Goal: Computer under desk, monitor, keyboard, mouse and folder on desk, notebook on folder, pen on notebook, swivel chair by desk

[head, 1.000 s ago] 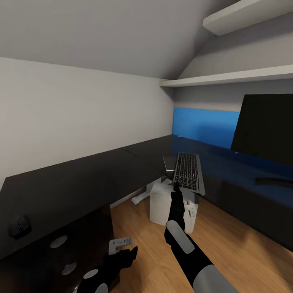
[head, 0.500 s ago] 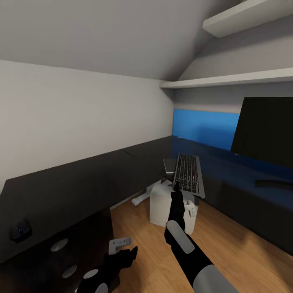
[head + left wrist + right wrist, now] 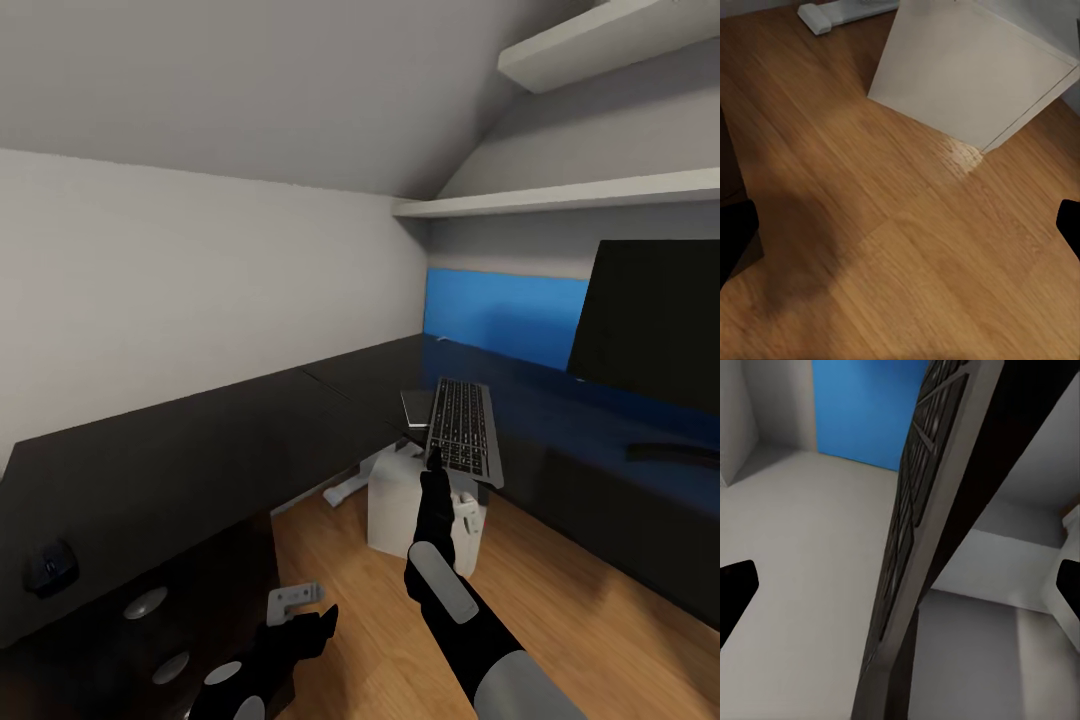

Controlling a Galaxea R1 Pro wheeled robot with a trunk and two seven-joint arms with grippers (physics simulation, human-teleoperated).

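The dark keyboard lies tilted on the black desk, its near end overhanging the desk's edge. My right gripper is right at that end. In the right wrist view the keyboard runs edge-on between the fingertips, which stand wide apart, so the gripper is open. A grey notebook lies just left of the keyboard. The monitor stands on the desk at the right. The mouse sits on the desk's near left end. The pale computer stands on the floor under the desk. My left gripper hangs open over the floor.
A blue wall panel runs behind the desk, with white shelves above it. Drawers with round silver knobs are at the lower left. One pale grey piece lies on the wooden floor.
The whole picture has shifted slightly downward, so the camera moved. The arms, the keyboard and the other things keep their places.
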